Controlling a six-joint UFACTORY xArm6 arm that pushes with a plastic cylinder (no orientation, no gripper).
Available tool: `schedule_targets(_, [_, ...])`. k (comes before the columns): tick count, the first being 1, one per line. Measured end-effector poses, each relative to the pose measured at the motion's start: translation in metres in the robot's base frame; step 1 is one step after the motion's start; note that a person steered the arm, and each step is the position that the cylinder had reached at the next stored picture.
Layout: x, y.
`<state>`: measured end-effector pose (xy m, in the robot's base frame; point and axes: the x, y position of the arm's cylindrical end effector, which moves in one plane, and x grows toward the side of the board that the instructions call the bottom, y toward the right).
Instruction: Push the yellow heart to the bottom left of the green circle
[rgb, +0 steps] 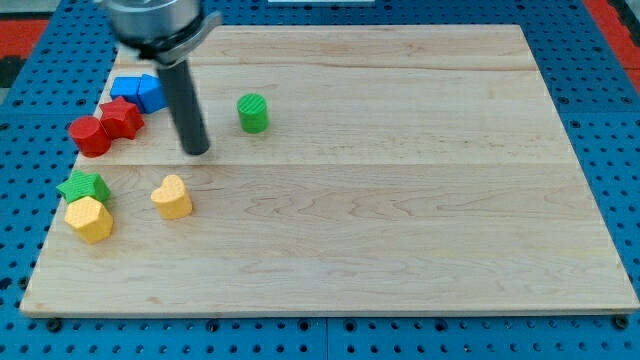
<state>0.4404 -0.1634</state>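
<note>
On my feed the wooden desk (400, 220) carries, at the view's left, a blue block (140, 91), a red star (122, 117) touching a red cylinder (90, 136), and a green star (84, 187) against a yellow hexagon (90, 219).

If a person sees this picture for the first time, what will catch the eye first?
First the dark rod coming down from the view's top left, with my tip on the wooden board, between the red blocks and the green circle. Next, the coloured blocks crowded at the left edge, with the yellow heart alone just below my tip.
</note>
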Motion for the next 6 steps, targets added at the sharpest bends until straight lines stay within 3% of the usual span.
schedule_targets(2, [0.050,-0.036])
schedule_targets(4, [0.066,0.026])
schedule_targets(6, [0.110,0.051])
